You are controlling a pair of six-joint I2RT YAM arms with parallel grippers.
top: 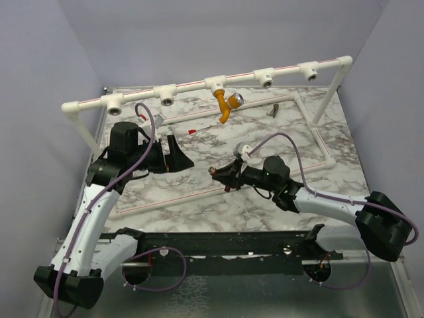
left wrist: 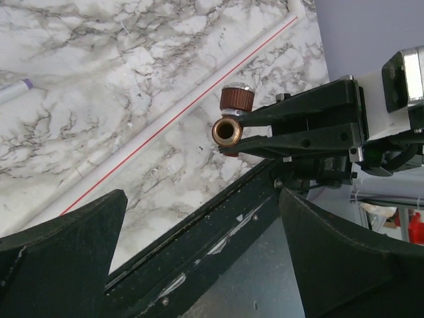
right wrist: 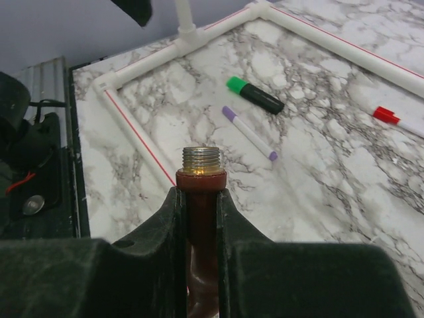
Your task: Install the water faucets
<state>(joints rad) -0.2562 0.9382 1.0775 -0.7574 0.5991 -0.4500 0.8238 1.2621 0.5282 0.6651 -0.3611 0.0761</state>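
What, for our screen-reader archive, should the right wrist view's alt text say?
The right gripper, jaws shut, holds a dark reddish-brown faucet with its threaded metal end pointing away. Beyond, on the marble table, lie a green marker, a purple-capped pen and white piping.

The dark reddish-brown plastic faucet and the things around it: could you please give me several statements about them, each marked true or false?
1. The right gripper is shut on the dark reddish-brown plastic faucet. True.
2. The orange-yellow curved plastic faucet with a silver knob lies loose on the marble tabletop. False: it hangs at the middle fitting of the white plastic pipe rail.
3. The left gripper is open and holds nothing. True.
4. The green marker pen stands upright in a fitting. False: it lies flat on the tabletop beside a purple-tipped white pen.
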